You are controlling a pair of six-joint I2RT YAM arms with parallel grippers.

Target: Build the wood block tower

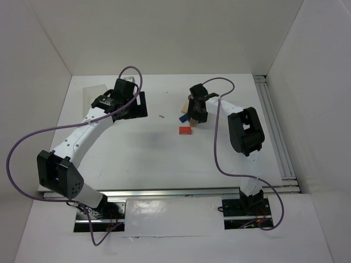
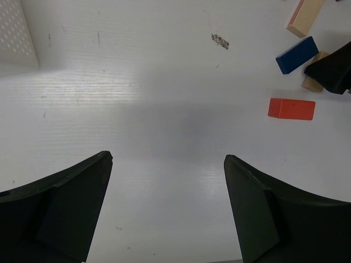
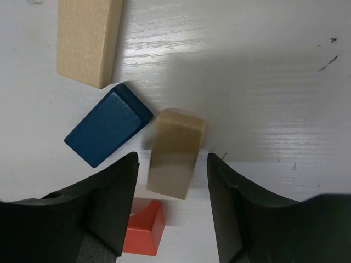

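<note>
- Right claw (image 3: 173, 164) stands narrowly parted around a blurred pale block (image 3: 175, 159), with slim gaps on either side.
- Blue block (image 3: 107, 131) just left; orange-red block (image 3: 143, 234) nearer; second pale block (image 3: 88, 38) farther.
- Left claw (image 2: 167, 159) gapes wide over the desk (image 2: 164, 98), well left.

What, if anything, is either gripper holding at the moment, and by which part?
Nothing is clamped. The right gripper straddles a pale wood block with gaps at both sides; the left gripper is open and empty.
</note>
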